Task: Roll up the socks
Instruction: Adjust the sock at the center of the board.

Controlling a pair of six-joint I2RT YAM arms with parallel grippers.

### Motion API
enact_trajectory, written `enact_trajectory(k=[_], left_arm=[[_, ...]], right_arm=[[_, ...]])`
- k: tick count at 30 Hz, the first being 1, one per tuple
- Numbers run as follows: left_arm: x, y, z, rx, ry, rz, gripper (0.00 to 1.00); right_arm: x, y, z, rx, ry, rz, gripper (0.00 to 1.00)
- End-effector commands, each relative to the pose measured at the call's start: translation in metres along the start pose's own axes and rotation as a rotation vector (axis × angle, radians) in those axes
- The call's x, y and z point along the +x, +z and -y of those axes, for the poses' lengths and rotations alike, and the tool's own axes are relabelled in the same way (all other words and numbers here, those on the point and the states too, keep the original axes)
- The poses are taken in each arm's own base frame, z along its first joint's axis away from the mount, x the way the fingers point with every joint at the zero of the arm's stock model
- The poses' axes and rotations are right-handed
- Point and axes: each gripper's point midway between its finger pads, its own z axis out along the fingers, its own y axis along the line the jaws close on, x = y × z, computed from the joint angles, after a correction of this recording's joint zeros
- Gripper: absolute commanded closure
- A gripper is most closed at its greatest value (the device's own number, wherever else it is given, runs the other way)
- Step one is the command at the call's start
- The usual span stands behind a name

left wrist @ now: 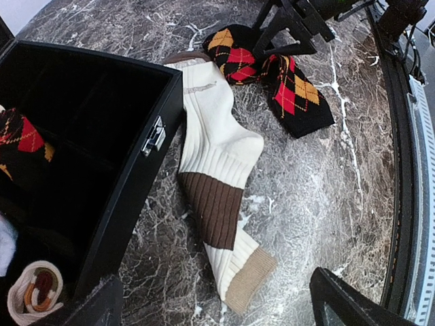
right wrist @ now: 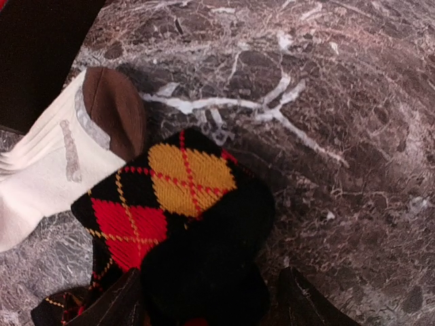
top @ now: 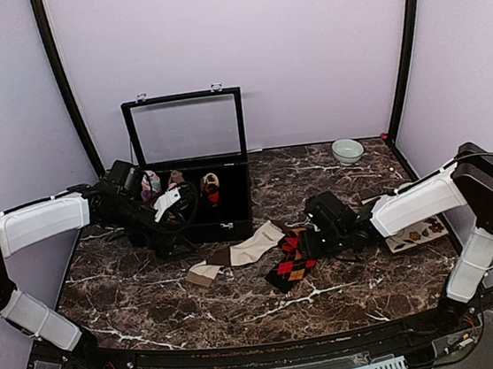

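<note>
Nearest, on the dark marble table (top: 153, 306): the cream sock (top: 241, 253), flat and stretched slantwise. Tan cuff toward the front left, brown band at mid-length, brown toe toward the back right. Upper half just beside the front corner of the black box (top: 232, 215). Toe touching the argyle sock (top: 291, 267).

To the right of it, that black sock with red and yellow diamonds, also on the marble. One end flat toward the front, the other bunched into a dark lump. Low over the lump, the right gripper (right wrist: 209, 278), with one of its fingers (right wrist: 115, 305) on either side of the cloth. Jaws neither wide nor shut; cannot tell whether pressing the lump or merely flanking it.

On the left, the left gripper (left wrist: 214, 292), raised above the table by the box's front left. Jaws spread wide, holding nothing, with the cream sock's cuff below.

Further right, beside the right arm, a card (top: 417, 234) with small pictures on it.

Behind the socks, the box, its glass lid (top: 181, 97) standing upright. Rolled bundles (top: 211, 188) in its compartments.

Farthest, near the back wall, a pale bowl (top: 347, 150).
</note>
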Motion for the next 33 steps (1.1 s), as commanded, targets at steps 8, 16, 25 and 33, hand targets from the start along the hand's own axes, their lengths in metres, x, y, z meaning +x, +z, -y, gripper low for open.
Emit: enact_trajectory(k=[8,16,25,33], left_arm=[[0.02,-0.005,0.011,-0.022,0.022,-0.032,0.01],[0.02,-0.011,0.011,-0.043,0.03,-0.045,0.01],[0.034,-0.009,0.015,-0.022,0.01,-0.105,0.01],[0.037,-0.009,0.012,-0.042,0.016,-0.118,0.02]], right_arm=[[-0.05,-0.002,-0.013,0.013,0.002,0.053,0.36],[-0.04,0.011,0.002,0.097,-0.01,-0.023,0.49],[-0.024,0.007,0.005,0.058,0.004,-0.046,0.68],[-0.072,-0.017,-0.015,-0.01,0.023,0.043,1.0]])
